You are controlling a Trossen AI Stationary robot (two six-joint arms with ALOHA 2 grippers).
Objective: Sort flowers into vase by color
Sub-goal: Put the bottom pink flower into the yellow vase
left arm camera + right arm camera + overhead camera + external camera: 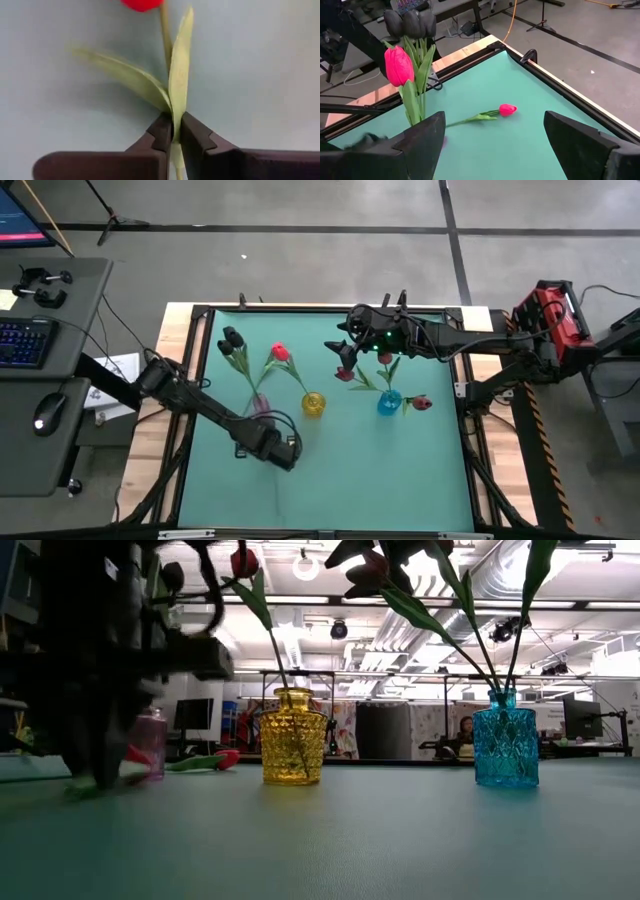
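The left claw (290, 452) is low over the green desk (400, 470), near its middle and in front of the vases, and it is closed on the stem of a red tulip (142, 4); in the left wrist view the two fingers (161, 134) pinch the stem between them, just where the long leaves begin, and the red head is at the far end from the claw. The right claw (345, 348) is raised over the back of the desk, behind the blue vase (389, 402), and its fingers (427, 132) are wide apart with nothing between them. Three vases stand in a row across the middle of the desk. The pink vase (260, 404) is on the left and holds the near-black tulips (232, 340). The yellow vase (313, 404) is in the middle and holds one pink-red tulip (281, 352). The blue vase on the right holds maroon tulips (345, 373) that lean over its rim. One more pink-red tulip (507, 109) lies flat on the desk just behind the pink vase. In the low view a person (464, 730) sits far behind the desk.
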